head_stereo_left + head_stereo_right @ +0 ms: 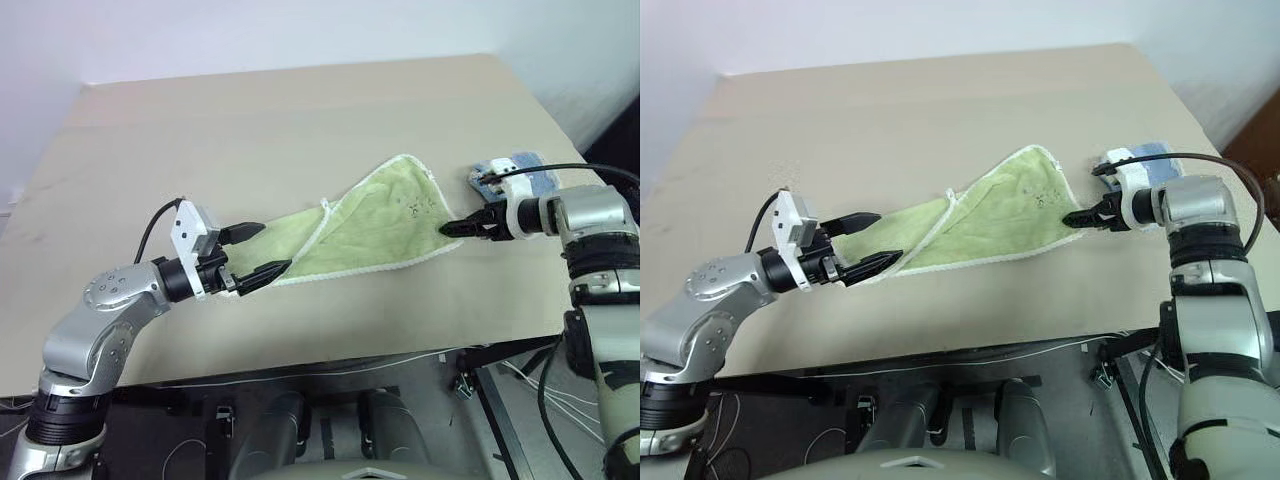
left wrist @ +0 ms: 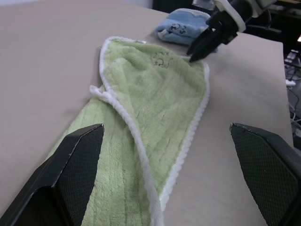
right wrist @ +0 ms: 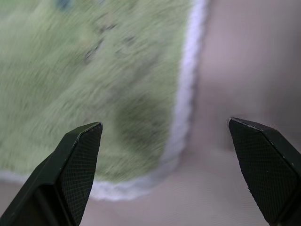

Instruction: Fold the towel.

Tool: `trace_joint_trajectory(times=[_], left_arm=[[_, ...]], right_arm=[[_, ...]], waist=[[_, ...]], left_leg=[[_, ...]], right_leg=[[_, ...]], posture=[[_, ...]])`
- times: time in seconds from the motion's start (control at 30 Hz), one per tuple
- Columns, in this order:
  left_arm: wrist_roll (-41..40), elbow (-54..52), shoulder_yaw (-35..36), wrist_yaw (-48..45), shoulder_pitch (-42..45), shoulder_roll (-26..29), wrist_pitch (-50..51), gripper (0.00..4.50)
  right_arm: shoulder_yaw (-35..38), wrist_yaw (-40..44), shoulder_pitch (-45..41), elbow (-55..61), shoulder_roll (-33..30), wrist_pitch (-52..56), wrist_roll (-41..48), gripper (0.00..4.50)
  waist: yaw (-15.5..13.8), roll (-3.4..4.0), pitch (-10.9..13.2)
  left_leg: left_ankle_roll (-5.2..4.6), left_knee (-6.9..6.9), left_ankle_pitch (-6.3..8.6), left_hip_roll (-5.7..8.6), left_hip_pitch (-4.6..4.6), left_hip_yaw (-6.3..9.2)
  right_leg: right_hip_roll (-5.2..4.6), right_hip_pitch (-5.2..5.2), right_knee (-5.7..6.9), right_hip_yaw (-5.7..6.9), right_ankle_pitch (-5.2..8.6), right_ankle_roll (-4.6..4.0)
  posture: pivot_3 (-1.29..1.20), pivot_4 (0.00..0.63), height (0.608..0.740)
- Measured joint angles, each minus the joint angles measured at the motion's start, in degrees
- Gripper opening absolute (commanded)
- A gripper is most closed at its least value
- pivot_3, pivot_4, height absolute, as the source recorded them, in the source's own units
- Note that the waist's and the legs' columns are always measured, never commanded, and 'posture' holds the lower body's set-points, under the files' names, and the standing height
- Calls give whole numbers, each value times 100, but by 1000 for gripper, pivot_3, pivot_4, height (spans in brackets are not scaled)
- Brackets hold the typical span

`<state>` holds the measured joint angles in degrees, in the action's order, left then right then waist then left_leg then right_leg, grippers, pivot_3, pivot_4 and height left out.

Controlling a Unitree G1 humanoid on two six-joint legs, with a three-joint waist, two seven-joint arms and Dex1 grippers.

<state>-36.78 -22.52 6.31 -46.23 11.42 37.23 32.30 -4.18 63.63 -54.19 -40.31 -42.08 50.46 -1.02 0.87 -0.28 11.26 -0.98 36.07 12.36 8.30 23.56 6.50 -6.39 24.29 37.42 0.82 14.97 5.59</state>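
With the towel (image 1: 370, 232) lying loosely doubled mid-desk toward the right edge, both grippers, left (image 1: 254, 258) and right (image 1: 456, 227), spread empty at opposite ends, probably next pinching corners.

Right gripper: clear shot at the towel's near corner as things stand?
Probably yes. The right gripper is open at the towel corner, nothing between; the blue cloth lies behind it.

Light green towel (image 1: 370, 232) lies loosely folded, diagonal, on the table.

towel (image 3: 94, 89) blurred, blue cloth (image 1: 520, 168) partly hidden behind right arm
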Motion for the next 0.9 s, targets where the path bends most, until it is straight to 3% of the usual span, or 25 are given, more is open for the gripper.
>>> trace_joint_trajectory(times=[0.13, 0.43, 0.9], left_arm=[[8, 53, -44, -36, 17, -3, -5, 4500], [8, 8, -64, 36, 18, -3, 11, 4500], [-27, -12, -99, 29, 29, -38, 127, 4500]], right_arm=[[-110, 25, 356, 668, -39, 67, 25, 3385], [-234, -30, 440, 795, -53, 33, 70, 382], [-241, 1083, 1366, 2108, -961, 138, 887, 382]], waist=[[2, -1, -1], [-4, -3, -2], [-26, -3, -1]], left_leg=[[-24, 1, 14, -1, -1, 0], [-24, 5, 14, -2, -1, -2], [-29, 9, 18, -2, 0, -4]], right_leg=[[2, 0, 0, 0, 0, 0], [2, -2, 0, -2, -1, 2], [0, -3, -2, -3, -3, 5]], posture=[[0, 150, 740], [0, 150, 740], [0, 150, 740]])
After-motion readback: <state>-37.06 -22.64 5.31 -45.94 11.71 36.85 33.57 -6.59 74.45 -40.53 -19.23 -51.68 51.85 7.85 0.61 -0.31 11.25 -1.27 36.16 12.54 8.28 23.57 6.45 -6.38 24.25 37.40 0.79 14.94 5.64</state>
